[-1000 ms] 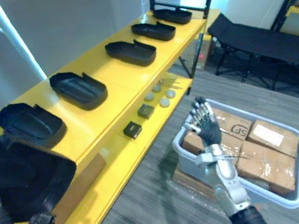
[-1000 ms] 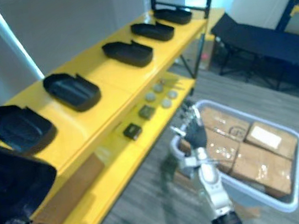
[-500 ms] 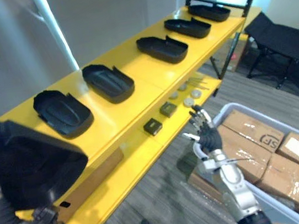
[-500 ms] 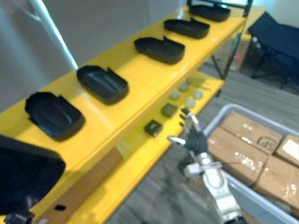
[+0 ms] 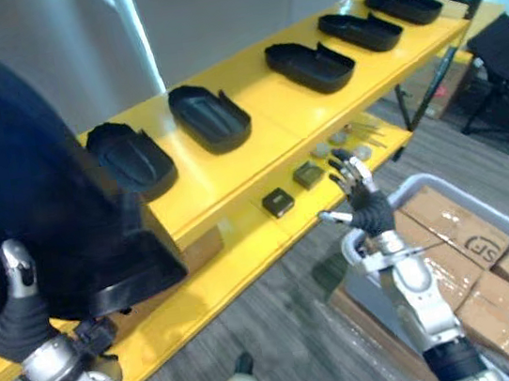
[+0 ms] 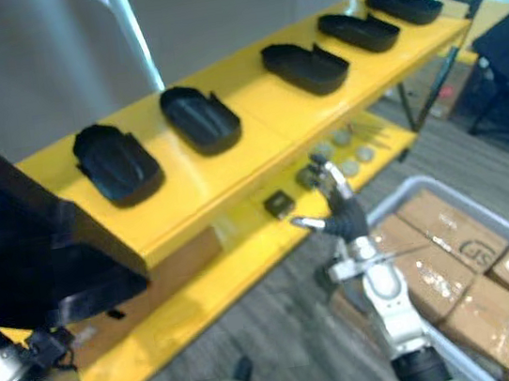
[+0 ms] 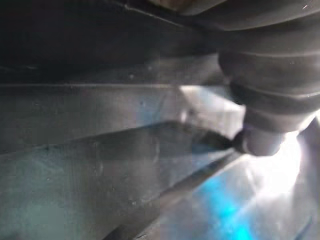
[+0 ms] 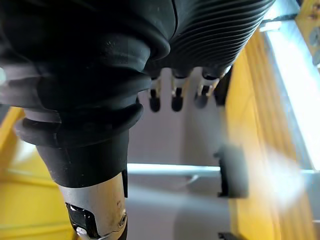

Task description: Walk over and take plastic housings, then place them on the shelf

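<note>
Left hand (image 5: 14, 314) seems to grip a big black housing (image 5: 35, 183) at the shelf's (image 5: 276, 140) near end, beside a row of housings (image 5: 211, 116); right hand (image 5: 362, 199) hangs open, empty. Placing step: next, lower it onto bare shelf.

We count six plastic housings (image 5: 211, 118): five in row on top board (image 5: 271, 136), plus one held housing (image 5: 39, 211) in left hand (image 5: 12, 319). Yellow shelf boards: two, top board and lower board (image 5: 234, 250). Small black blocks (image 5: 278, 202) on lower board: two. Pale round discs (image 5: 337, 140) near blocks: we make out three; right hand (image 5: 369, 208) is in front of that spot, so we cannot tell beyond that. Grey bin (image 5: 406, 186): one. Cardboard boxes (image 6: 449, 227) in bin: four in view. Robot hands: two.
</note>
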Controlling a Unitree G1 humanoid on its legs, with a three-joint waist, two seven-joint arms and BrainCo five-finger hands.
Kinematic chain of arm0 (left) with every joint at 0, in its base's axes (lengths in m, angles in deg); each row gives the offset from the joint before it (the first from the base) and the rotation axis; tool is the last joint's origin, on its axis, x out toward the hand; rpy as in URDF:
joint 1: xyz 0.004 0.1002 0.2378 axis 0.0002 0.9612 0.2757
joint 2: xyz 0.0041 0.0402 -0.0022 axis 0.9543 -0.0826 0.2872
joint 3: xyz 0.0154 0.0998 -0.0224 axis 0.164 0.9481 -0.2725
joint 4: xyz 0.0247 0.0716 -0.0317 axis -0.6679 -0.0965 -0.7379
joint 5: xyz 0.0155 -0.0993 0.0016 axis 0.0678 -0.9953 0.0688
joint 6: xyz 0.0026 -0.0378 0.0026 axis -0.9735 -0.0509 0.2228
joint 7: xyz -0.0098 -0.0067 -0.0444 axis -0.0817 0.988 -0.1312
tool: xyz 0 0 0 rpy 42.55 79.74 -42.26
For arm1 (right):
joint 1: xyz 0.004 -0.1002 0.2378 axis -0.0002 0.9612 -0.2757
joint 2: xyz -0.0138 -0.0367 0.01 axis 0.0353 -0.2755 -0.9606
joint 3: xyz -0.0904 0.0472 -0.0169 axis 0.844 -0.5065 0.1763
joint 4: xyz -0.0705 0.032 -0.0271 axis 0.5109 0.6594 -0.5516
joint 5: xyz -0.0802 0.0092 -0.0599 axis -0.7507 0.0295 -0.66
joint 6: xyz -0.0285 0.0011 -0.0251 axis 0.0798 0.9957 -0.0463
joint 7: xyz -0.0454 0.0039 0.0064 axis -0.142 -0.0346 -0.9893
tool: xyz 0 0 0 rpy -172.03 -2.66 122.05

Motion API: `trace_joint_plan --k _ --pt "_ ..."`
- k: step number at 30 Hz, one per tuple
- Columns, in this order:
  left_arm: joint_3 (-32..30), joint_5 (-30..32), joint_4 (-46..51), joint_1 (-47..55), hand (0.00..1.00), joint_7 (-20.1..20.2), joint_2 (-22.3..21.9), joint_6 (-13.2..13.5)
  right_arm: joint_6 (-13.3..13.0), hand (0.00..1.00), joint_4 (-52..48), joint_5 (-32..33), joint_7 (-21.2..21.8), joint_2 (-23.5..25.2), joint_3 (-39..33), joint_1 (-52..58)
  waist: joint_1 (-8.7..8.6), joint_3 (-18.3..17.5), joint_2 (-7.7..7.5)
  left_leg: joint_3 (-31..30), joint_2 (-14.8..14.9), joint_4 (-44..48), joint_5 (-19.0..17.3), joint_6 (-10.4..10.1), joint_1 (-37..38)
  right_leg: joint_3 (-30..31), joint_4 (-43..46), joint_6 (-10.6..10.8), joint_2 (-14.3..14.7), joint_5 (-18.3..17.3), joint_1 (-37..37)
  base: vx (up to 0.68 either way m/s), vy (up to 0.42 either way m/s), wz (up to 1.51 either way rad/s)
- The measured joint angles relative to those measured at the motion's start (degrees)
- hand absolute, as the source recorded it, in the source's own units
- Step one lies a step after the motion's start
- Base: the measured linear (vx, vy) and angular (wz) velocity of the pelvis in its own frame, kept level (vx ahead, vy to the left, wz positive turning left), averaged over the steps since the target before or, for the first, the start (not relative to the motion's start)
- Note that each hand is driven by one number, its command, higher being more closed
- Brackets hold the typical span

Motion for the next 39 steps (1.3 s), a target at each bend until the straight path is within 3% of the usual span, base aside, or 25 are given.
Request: trace_joint_plan --k 4,7,10,12,13,14,15,16,17,18,19,21,23,25,27,28,29,32,36,39 --pt "-0.01 0.10 0.04 1.70 1.00 -0.41 -0.31 0.51 -0.32 0.00 -1.29 -0.02 -0.47 0.33 0.02 0.93 -0.77 1.12 0.75 0.87 1.41 1.42 0.04 0.06 -2.65 0.40 3.42 -0.17 0.32 -1.25 -3.32 -0.16 -0.019 0.01" --pt "-0.01 0.67 0.16 1.19 1.00 -1.93 -1.51 1.12 -1.76 0.00 -1.61 -0.04 -1.39 1.29 -0.28 0.98 -0.73 2.64 0.55 2.80 0.93 2.41 0.17 0.49 -4.96 0.31 5.50 0.64 -1.37 -2.06 -5.54 -0.08 0.052 0.12" --pt "-0.14 1.14 0.87 0.92 1.00 -2.63 -1.89 1.17 -3.08 0.00 -2.07 -0.17 -3.18 3.66 -0.43 1.02 -0.55 3.86 -0.93 3.05 -2.00 6.12 -1.54 1.91 -6.42 -1.12 6.20 2.04 -4.07 -3.03 -4.10 0.06 0.099 0.30" --pt "-0.47 1.40 2.09 1.07 1.00 -2.51 -1.95 1.18 -3.18 0.00 -3.99 -0.19 -4.38 5.00 -0.83 1.07 0.17 4.33 -2.38 3.39 -4.72 10.62 -5.13 3.69 -7.17 -2.06 4.29 2.45 -5.92 -2.79 -1.04 0.15 0.127 0.29" --pt "-0.80 2.10 2.95 1.27 1.00 -2.31 -2.14 1.25 -3.36 0.00 -4.36 -0.19 -4.63 5.22 -1.08 1.19 0.29 4.00 -2.76 3.58 -5.47 11.97 -7.08 3.84 -7.22 -2.40 4.76 2.96 -6.28 -0.84 0.35 0.25 0.203 0.29" --pt "-0.93 2.71 3.19 0.58 1.00 -2.12 -2.48 1.64 -3.82 0.00 -4.45 -0.22 -5.10 5.21 -1.48 1.12 0.63 3.91 -2.63 3.28 -5.87 13.33 -8.32 3.90 -7.12 -1.13 9.74 1.62 -7.66 0.15 -1.26 0.22 0.191 0.26" --pt "-1.23 2.93 3.80 0.29 1.00 -2.14 -2.28 1.69 -4.17 0.00 -4.43 -0.29 -5.35 5.32 -1.49 0.93 0.69 3.62 -2.49 2.96 -5.94 13.84 -9.17 4.77 -6.70 2.65 18.19 -1.48 -9.18 2.77 -5.45 0.16 0.185 0.21" --pt "-1.89 3.00 4.15 0.30 1.00 -2.16 -2.02 1.69 -4.25 0.00 -4.42 -0.52 -5.30 5.43 -1.35 0.61 0.70 3.57 -2.60 2.95 -6.01 13.63 -9.58 5.12 -6.11 4.87 21.67 -2.02 -9.60 4.77 -7.47 0.17 0.159 0.11" --pt "-2.94 3.36 4.32 0.11 1.00 -2.83 -1.14 1.55 -4.44 0.00 -4.15 -1.72 -5.20 5.66 -1.36 -0.34 0.59 3.52 -2.76 2.71 -6.26 12.87 -10.25 5.91 -4.48 9.21 27.92 -1.87 -10.36 10.42 -10.88 0.32 0.143 0.11" --pt "-2.93 3.41 4.25 -0.55 1.00 -4.07 -0.24 0.94 -5.02 0.00 -3.49 -2.86 -5.21 5.66 -1.51 -1.52 0.00 3.64 -2.50 1.49 -6.03 11.47 -10.57 6.56 -2.14 11.98 33.43 -2.00 -10.46 8.33 -13.23 0.34 0.099 0.18" --pt "-2.87 3.41 4.16 -1.13 1.00 -4.63 0.21 0.65 -5.29 0.00 -3.50 -3.00 -5.20 5.56 -1.53 -2.15 -0.37 3.67 -2.36 0.82 -5.97 10.76 -10.74 6.84 -0.80 12.61 35.04 -2.45 -9.74 5.19 -14.10 0.30 0.042 0.41" --pt "-2.81 3.26 1.98 -5.17 1.00 -6.01 2.00 0.16 -5.44 0.00 -3.88 -2.81 -4.39 5.06 -2.32 -4.63 -2.19 2.83 -1.02 -2.76 -5.22 8.34 -10.58 6.53 2.76 13.52 29.71 -4.22 -4.26 -2.00 -15.97 0.30 -0.021 0.63" --pt "-2.38 3.14 -1.91 -10.30 1.00 -6.90 3.58 -0.42 -5.42 0.00 -4.74 -2.49 -3.97 3.03 -2.91 -6.69 -3.11 2.23 -0.49 -5.56 -4.85 7.35 -10.91 5.87 3.98 18.05 20.69 -5.01 0.23 -3.13 -17.89 0.32 -0.139 0.94" --pt "-1.23 3.25 -5.30 -13.94 1.00 -8.53 4.30 -2.28 -5.20 0.00 -6.75 -2.11 -2.67 1.25 -3.90 -7.48 -4.63 1.67 -0.90 -9.67 -5.24 7.78 -11.50 4.81 3.96 23.34 12.23 -3.68 2.96 -1.85 -18.63 0.17 -0.210 1.30" --pt "-0.21 3.24 -6.46 -15.04 1.00 -9.26 4.77 -3.94 -5.15 0.00 -8.29 -0.36 -1.26 0.96 -4.69 -7.59 -4.85 0.52 -2.80 -13.00 -6.93 7.52 -12.51 3.08 3.74 24.04 6.62 -3.37 2.36 3.21 -18.07 0.19 -0.351 1.15" --pt "0.44 3.59 -6.77 -13.80 1.00 -9.36 3.35 -4.65 -4.95 0.00 -8.38 0.67 -0.39 0.22 -4.79 -7.99 -4.69 -0.30 -1.67 -14.82 -6.39 7.70 -13.43 1.65 3.53 22.22 5.77 -0.71 2.70 4.89 -16.92 0.24 -0.366 0.93" --pt "0.94 4.03 -6.52 -11.45 1.00 -9.34 1.64 -5.91 -4.78 0.00 -8.32 1.36 -0.39 -0.65 -4.41 -8.23 -3.76 -2.07 0.84 -13.39 -3.67 7.56 -13.49 1.13 3.07 19.80 3.61 -1.80 4.76 5.23 -15.32 0.26 -0.333 0.82" --pt "0.56 4.14 -6.31 -8.76 1.00 -9.08 -0.13 -7.42 -4.74 0.00 -8.28 4.04 -0.34 -1.45 -3.45 -11.13 -2.34 -3.89 3.82 -10.02 -0.73 4.83 -10.95 -1.87 3.97 14.53 1.48 -3.20 6.43 4.76 -11.47 0.22 -0.234 0.76" --pt "0.39 4.56 -4.07 -8.36 1.00 -7.80 -1.30 -7.43 -4.00 0.00 -10.49 5.45 -0.49 -1.46 -3.44 -11.93 -2.35 -4.74 4.25 2.66 0.75 3.18 -8.58 1.39 3.47 4.94 -1.70 -3.87 6.44 4.36 -4.78 0.13 -0.128 1.12" --pt "-0.39 4.72 -3.13 -7.56 1.00 -6.03 -1.30 -7.80 -3.97 0.00 -12.38 2.41 -2.10 -0.48 -2.99 -11.92 -0.74 -5.47 2.98 0.62 -0.82 -0.51 -5.68 1.89 3.18 1.58 -2.97 -3.92 5.57 4.26 -4.08 0.08 -0.015 0.79"
